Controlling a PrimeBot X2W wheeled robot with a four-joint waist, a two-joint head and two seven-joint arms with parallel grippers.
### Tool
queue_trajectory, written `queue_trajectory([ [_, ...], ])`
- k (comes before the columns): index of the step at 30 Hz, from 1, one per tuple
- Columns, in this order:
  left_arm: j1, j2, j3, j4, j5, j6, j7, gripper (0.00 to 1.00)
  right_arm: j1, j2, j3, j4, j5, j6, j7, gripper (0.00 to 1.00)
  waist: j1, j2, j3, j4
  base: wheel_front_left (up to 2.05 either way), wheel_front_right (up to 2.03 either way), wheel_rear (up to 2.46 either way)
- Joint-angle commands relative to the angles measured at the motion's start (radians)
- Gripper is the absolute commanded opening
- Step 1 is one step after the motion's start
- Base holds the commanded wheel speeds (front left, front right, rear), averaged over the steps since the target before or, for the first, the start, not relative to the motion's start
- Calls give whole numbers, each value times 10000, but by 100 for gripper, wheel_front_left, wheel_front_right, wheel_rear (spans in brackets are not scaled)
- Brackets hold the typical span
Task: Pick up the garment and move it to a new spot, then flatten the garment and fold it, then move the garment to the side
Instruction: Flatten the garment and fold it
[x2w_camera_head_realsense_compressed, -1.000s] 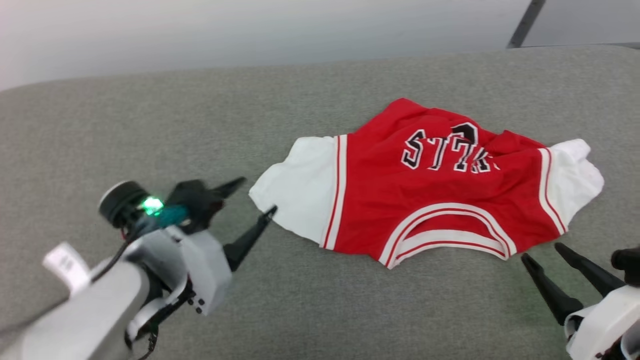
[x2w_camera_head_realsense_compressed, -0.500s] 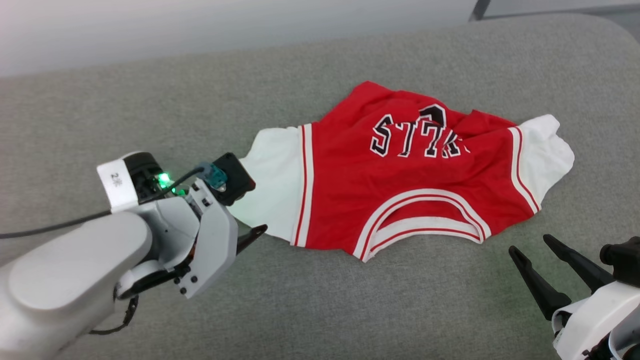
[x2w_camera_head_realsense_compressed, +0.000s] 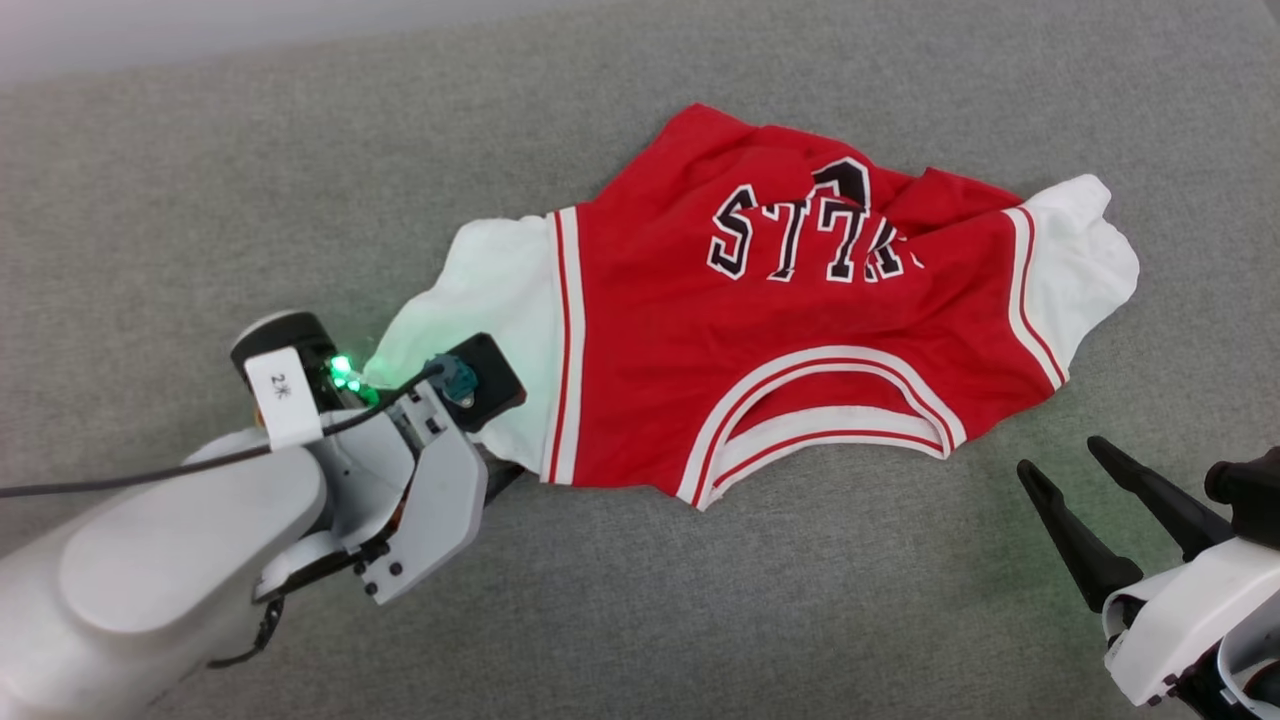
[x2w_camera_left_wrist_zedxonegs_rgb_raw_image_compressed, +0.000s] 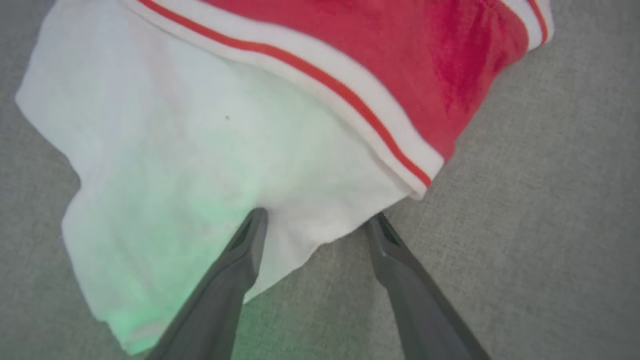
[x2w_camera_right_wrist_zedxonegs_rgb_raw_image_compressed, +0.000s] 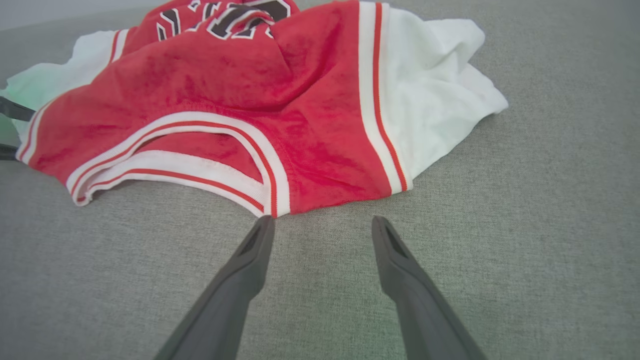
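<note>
The garment (x2w_camera_head_realsense_compressed: 760, 340) lies crumpled on the grey cloth surface (x2w_camera_head_realsense_compressed: 700, 600): a red jersey with white sleeves, striped trim and black lettering, its collar toward me. My left gripper (x2w_camera_left_wrist_zedxonegs_rgb_raw_image_compressed: 318, 215) is open at the edge of the left white sleeve (x2w_camera_head_realsense_compressed: 480, 290). In the left wrist view one finger (x2w_camera_left_wrist_zedxonegs_rgb_raw_image_compressed: 235, 270) lies over the sleeve cloth and the other sits at its corner, with nothing pinched. My right gripper (x2w_camera_head_realsense_compressed: 1060, 455) stands open a little short of the shoulder edge by the right sleeve (x2w_camera_right_wrist_zedxonegs_rgb_raw_image_compressed: 435, 110), its fingertips (x2w_camera_right_wrist_zedxonegs_rgb_raw_image_compressed: 260, 240) apart from the cloth.
Grey fabric stretches all round the garment, with room in front and to the left. The surface's far edge and a pale strip (x2w_camera_head_realsense_compressed: 150, 30) beyond it run across the top left of the head view.
The head camera has tilted down and the picture has shifted. My left gripper has moved right, from beside the left sleeve onto its edge. The right gripper has stayed put, open.
</note>
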Motion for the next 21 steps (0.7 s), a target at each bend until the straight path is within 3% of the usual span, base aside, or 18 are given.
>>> queue_trajectory([
  [1,258,-69,-169,257,100,33,46,62,-163,22,-45,-33,-67,-10,-23,100,0,0,88,-61,0,0,0],
  [3,288,-141,-184,390,243,34,-77,0,-172,-13,-64,-21,-48,-10,36,100,0,0,120,-70,0,0,0],
  [7,332,-179,-214,624,144,31,-284,0,-267,-304,-94,-111,-65,-10,236,100,0,0,138,-37,0,0,0],
  [12,256,-169,-210,707,-6,31,-536,0,-621,-1346,81,-54,-207,-10,795,100,0,0,162,144,0,0,0],
  [16,177,-321,-209,701,62,31,-626,0,-1274,-2342,290,307,192,-10,1445,100,0,0,251,377,0,0,0],
  [21,45,-571,-206,671,122,31,-669,0,-2490,-2876,381,1120,1031,-10,2349,100,0,0,448,622,0,0,0],
])
